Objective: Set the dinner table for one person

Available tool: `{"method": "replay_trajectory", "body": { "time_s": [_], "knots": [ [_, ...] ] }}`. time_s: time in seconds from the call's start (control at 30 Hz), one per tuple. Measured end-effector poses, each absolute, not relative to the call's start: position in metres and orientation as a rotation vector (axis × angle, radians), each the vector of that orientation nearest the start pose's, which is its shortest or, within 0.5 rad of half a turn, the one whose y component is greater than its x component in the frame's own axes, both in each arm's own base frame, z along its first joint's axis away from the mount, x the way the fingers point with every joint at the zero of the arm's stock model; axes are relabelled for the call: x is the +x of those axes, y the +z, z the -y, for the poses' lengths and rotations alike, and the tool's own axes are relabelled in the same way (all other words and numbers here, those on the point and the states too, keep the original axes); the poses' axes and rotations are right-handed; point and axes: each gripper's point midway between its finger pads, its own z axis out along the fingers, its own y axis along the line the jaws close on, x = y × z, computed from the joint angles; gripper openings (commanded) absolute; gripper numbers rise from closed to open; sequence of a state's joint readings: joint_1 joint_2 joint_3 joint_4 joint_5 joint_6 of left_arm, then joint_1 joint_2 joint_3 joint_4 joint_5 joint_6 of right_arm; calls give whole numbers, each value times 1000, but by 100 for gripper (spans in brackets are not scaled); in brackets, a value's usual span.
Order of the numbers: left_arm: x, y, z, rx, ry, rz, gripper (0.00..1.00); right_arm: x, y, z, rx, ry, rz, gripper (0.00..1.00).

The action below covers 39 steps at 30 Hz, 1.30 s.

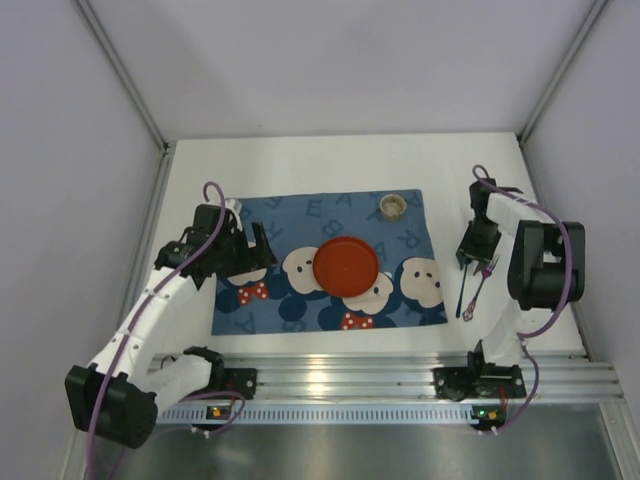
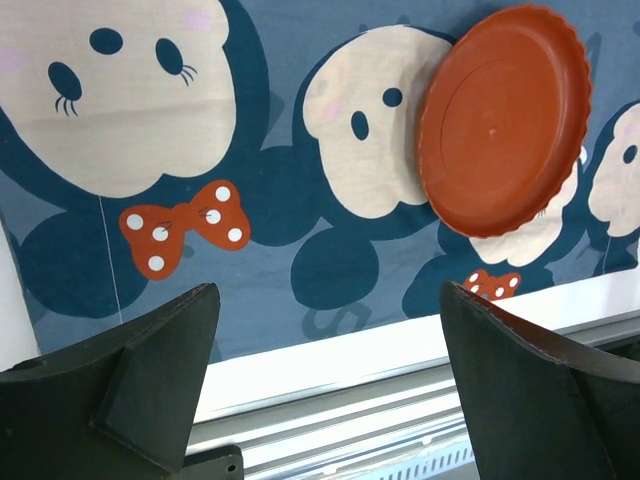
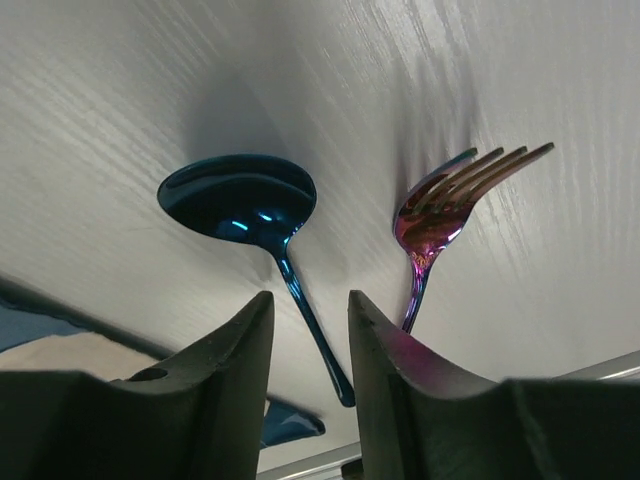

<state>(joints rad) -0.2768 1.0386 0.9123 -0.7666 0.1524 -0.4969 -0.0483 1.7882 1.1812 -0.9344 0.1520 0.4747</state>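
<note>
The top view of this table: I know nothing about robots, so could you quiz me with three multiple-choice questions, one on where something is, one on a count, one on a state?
1. Where does the red plate lie?
A. On the floor.
B. On the blue placemat.
C. Inside a bowl.

2. How many pieces of cutlery lie to the right of the placemat?
A. Four.
B. None.
C. Two.

3. How is the left gripper?
A. Open, holding nothing.
B. Shut on a napkin.
C. Shut on a knife.

Answers:
1 B, the plate sits in the middle of the mat.
2 C, there is just a spoon and a fork.
3 A, its fingers stand wide apart with nothing between them.
</note>
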Motion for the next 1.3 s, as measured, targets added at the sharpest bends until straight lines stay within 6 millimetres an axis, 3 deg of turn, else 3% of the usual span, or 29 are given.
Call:
{"method": "replay_trajectory", "body": {
  "time_s": [0.1,0.3,0.6,0.73,0.87,1.0,1.07,1.13,1.2,1.3],
  "knots": [
    [236,154,114,-211,-503,-2527,96,281,18,21,800,-226,-2986,30],
    [235,152,113,-218,-490,-2538,96,285,15,18,785,-190,-2995,1],
    [235,144,112,-249,-473,-2574,95,285,19,22,674,-256,-3009,0],
    [237,139,113,-270,-472,-2593,95,299,45,18,554,-333,-2962,0],
    [241,135,115,-279,-471,-2605,95,322,103,-14,411,-255,-2835,0],
    [247,132,117,-279,-473,-2613,95,327,145,-73,229,-91,-2740,0],
    [251,132,119,-277,-474,-2612,95,319,145,-104,128,-30,-2753,0],
    [254,134,120,-275,-476,-2608,95,306,132,-136,22,11,-2798,0],
    [256,137,121,-271,-480,-2600,96,295,114,-157,-53,18,-2854,0],
    [257,139,121,-267,-483,-2590,96,292,85,-173,-96,-1,-2920,0]
  ]
}}
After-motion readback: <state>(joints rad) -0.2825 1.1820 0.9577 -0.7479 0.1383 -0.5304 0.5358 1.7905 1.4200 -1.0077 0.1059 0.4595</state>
